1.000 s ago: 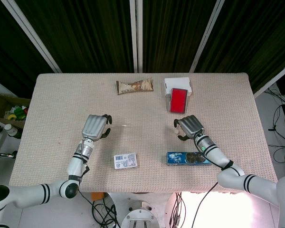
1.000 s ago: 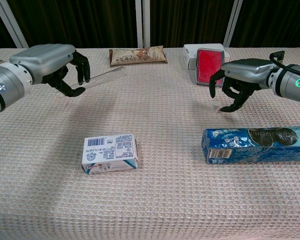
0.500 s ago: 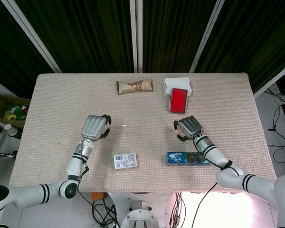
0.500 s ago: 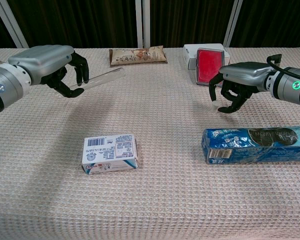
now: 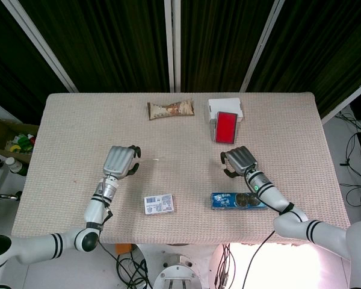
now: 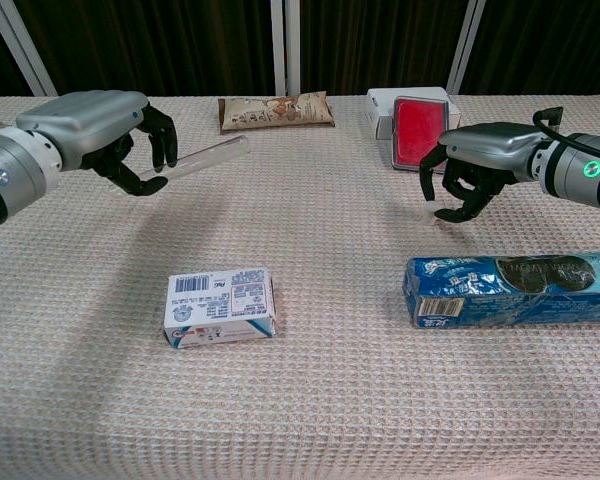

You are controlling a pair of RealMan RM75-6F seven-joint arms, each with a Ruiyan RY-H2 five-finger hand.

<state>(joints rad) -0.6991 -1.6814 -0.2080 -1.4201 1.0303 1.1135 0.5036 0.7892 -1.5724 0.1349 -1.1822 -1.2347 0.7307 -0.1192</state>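
My left hand [image 6: 98,125] [image 5: 121,161] hovers over the left part of the table and grips a clear test tube [image 6: 212,156] that points right and away from me. My right hand [image 6: 478,165] [image 5: 240,161] hangs above the cloth just behind a blue cookie pack [image 6: 510,288] [image 5: 239,200]. Its fingers are curled in around a small, faint, clear piece [image 6: 429,206] that is hard to make out. A white carton with a barcode [image 6: 220,307] [image 5: 159,204] lies in front of the left hand.
A brown snack packet [image 6: 276,110] [image 5: 170,109] lies at the back centre. A red box [image 6: 420,130] [image 5: 225,127] leans on a white box [image 6: 383,103] [image 5: 225,106] behind the right hand. The beige woven cloth [image 6: 320,230] covers the table.
The right hand has curled tighter and shifted slightly, so the pale piece at its fingertips shows less. The left hand and tube have barely moved.
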